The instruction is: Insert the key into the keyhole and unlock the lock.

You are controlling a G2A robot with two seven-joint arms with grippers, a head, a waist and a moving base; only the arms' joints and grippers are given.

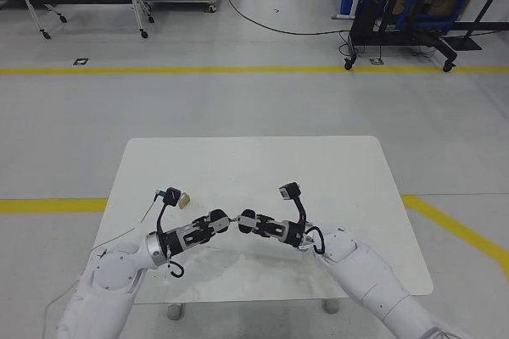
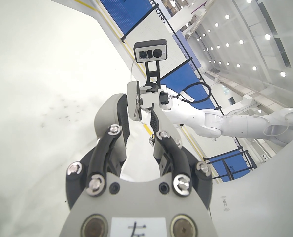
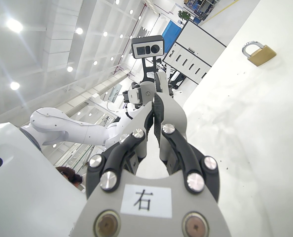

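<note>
**Top view, left to right:** the brass padlock [image 1: 184, 202] lies at centre left on the white table [image 1: 339, 169], just beside the left arm. The left gripper [image 1: 223, 221] and right gripper [image 1: 244, 222] meet tip to tip at lower centre.

**Left wrist view:** the left gripper's fingers [image 2: 123, 114] stand apart, either side of the right gripper's tip. The right gripper is pinched closed on a thin metal key [image 2: 136, 108].

**Right wrist view:** the padlock sits at upper right, well apart from both grippers.

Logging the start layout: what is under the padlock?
The padlock lies flat on the white table, directly on the bare tabletop. Nothing else shows beneath it. The face it rests on is covered, and no keyhole can be made out.
</note>
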